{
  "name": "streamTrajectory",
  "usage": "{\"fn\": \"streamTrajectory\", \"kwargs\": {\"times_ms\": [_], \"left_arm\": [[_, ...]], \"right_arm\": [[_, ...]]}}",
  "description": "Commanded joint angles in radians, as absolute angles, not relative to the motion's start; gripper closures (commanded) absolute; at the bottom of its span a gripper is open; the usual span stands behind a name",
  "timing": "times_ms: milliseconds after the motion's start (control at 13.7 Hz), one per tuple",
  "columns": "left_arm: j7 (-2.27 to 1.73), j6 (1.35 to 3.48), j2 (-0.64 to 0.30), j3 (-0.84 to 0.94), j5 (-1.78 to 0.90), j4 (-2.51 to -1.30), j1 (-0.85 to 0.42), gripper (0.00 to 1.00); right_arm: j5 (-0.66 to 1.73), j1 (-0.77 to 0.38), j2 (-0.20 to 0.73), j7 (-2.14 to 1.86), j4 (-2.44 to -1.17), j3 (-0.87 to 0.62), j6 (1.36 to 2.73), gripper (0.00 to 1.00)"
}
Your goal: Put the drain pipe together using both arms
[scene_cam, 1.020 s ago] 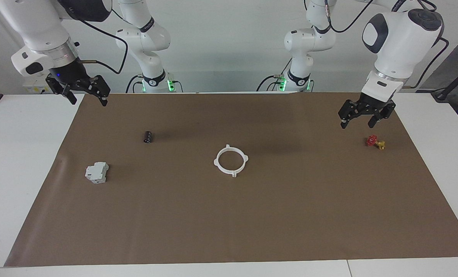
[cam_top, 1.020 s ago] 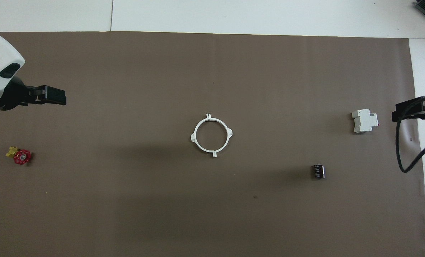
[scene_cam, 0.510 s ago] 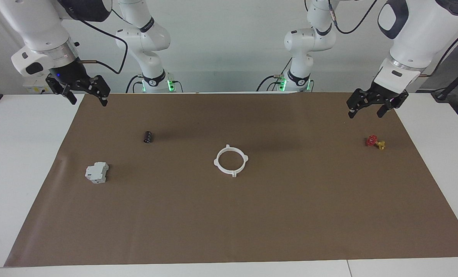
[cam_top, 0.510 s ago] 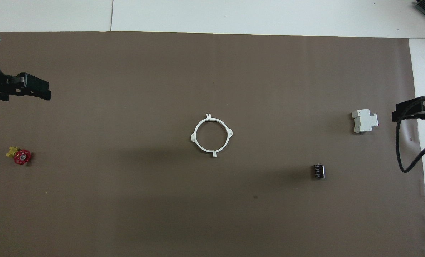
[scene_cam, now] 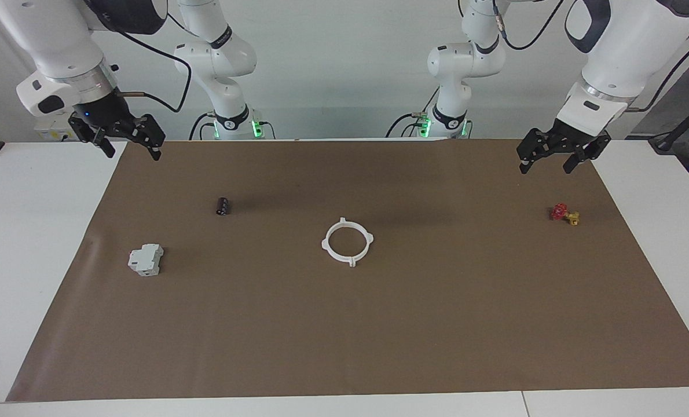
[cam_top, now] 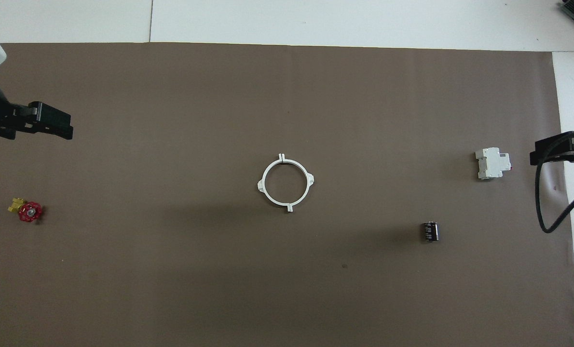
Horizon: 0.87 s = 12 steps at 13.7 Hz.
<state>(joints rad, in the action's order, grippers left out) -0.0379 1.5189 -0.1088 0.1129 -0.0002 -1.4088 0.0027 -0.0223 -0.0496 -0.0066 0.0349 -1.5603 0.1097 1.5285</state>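
Drain pipe [scene_cam: 347,241] ring mid-mat, both grippers' jaws wide apart, empty.

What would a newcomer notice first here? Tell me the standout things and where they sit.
The white ring of the drain pipe lies alone mid-mat, its two halves joined. The left gripper and right gripper hang open, raised at opposite ends of the brown mat, touching nothing. A red and yellow valve lies toward the left arm's end; a grey-white block and black cylinder toward the right arm's.
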Motion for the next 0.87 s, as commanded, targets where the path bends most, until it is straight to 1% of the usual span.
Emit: {"fn": "streamTrajectory", "kwargs": {"times_ms": [0,291,801], "left_arm": [[-0.052,1.497,-0.083,0.104,0.018,-1.422,-0.015,0.0],[-0.063,1.508,-0.057,0.104,0.018,-1.462,-0.015,0.0],[-0.064,1.516,-0.057,0.104,0.018,-1.463,-0.015,0.0]], "right_arm": [[-0.034,-0.038,-0.031,0.009,-1.588,0.104,1.525,0.0],[-0.034,-0.038,-0.032,0.009,-1.594,0.104,1.525,0.0],[-0.034,-0.029,-0.052,0.009,-1.628,0.104,1.525,0.0]]}}
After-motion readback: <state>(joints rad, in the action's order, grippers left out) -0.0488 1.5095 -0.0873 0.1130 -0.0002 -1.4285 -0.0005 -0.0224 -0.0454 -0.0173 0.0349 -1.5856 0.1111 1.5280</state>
